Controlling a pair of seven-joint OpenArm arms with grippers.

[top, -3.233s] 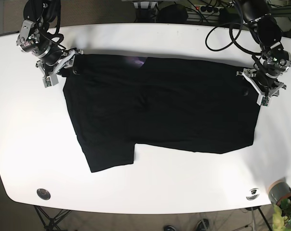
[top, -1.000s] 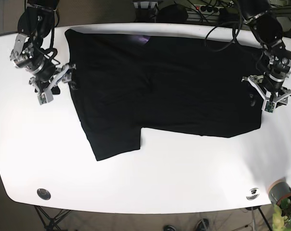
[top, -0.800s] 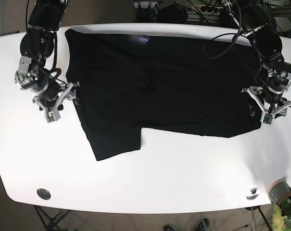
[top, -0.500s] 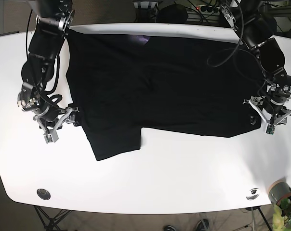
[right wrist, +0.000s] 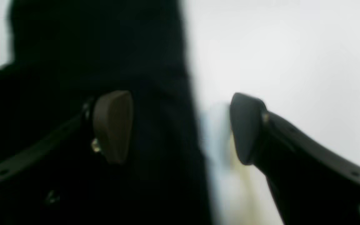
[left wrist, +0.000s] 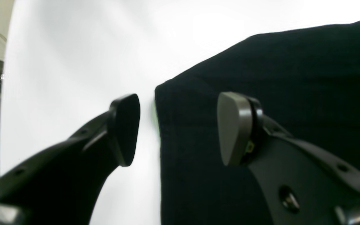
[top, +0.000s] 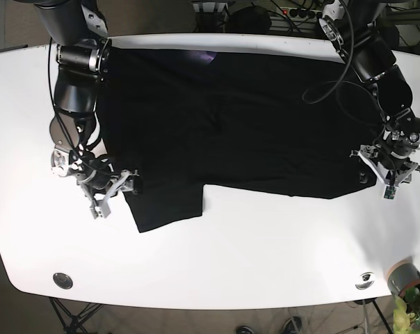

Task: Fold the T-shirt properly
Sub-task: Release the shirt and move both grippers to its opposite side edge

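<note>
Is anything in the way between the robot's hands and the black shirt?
No, nothing visible is in the way. The left hand is open right over a corner edge of the black T-shirt, and the right hand is open across the shirt's edge too. Only the white table lies around them.

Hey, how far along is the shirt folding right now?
Early on. Done: the black T-shirt lies on the white table, folded in half lengthwise. In hand: the left gripper and right gripper each straddle a lower edge of the cloth, jaws open, nothing pinched yet. Left: closing on those edges and making the remaining folds.
</note>
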